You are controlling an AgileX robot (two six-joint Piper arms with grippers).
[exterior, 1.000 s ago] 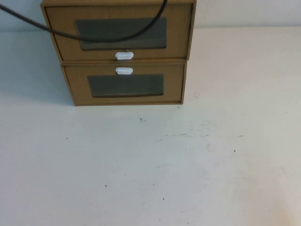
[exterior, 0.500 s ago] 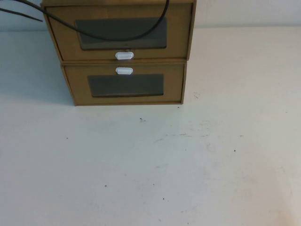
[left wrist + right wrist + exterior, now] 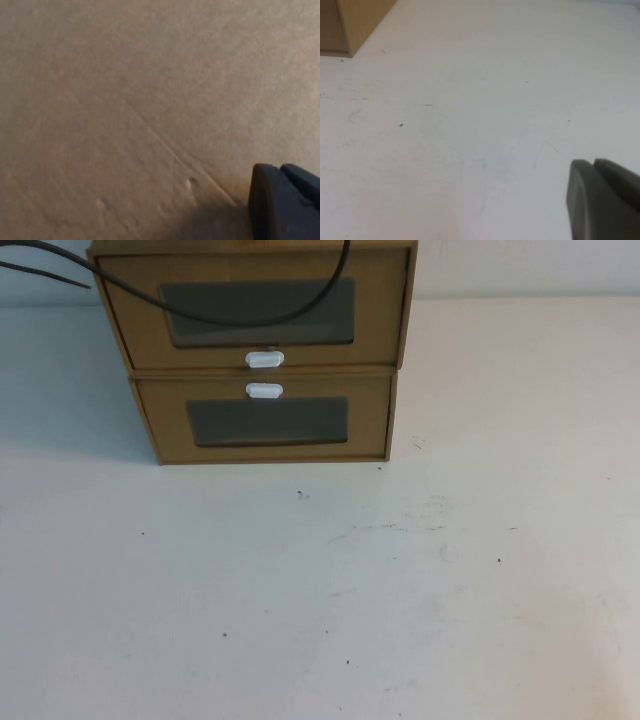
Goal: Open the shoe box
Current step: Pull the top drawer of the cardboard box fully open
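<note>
The white table (image 3: pixel 430 590) is scuffed and dotted with small dark specks (image 3: pixel 300 494), with faint scratch marks right of its middle. Directly on it, at the far side and left of centre, stands a brown cardboard shoe box (image 3: pixel 165 430), its front facing near.

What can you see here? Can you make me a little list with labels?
boxes: upper shoe box and lower shoe box, stacked, both closed
handles: white tab on each front
cable: black cable draped across upper shoe box front
left gripper: jaws shut, close against brown cardboard
right gripper: jaws shut, above white table
</note>
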